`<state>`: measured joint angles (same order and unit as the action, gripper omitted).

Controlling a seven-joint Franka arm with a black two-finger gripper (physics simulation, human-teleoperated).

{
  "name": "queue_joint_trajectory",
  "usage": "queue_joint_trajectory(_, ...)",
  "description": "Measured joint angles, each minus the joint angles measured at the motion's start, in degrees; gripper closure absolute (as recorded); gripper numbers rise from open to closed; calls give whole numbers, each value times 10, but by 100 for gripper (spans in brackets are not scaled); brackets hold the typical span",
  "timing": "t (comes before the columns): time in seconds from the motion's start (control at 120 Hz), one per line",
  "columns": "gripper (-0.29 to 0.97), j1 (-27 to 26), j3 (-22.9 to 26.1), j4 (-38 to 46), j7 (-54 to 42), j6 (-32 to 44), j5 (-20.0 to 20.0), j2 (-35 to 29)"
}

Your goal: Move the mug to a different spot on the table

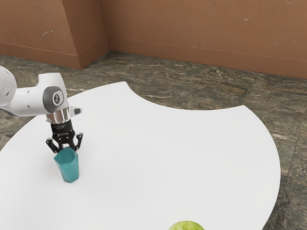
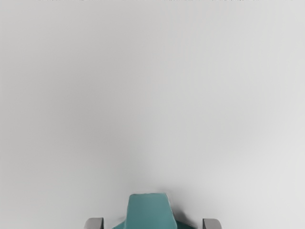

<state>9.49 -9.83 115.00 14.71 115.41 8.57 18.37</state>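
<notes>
Teal mug [image 1: 67,168] upright near the table's [image 1: 182,143] edge at the exterior view's left, gripper [image 1: 65,148] spread wide just over its rim; it should descend squarely until both fingers flank the wall, then close gently to avoid tipping.

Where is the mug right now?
The teal mug sits on the white table at the exterior view's left, directly under the open gripper, far from the green object at the view's lower edge.
</notes>
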Motion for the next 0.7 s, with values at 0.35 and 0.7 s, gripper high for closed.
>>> queue_joint_trajectory(0.35, 65, -4, 2, -10, 9, -6, -7, -12)
queue_joint_trajectory(0.7, 76, -30, 13, -84, 20, -45, -5, -8)
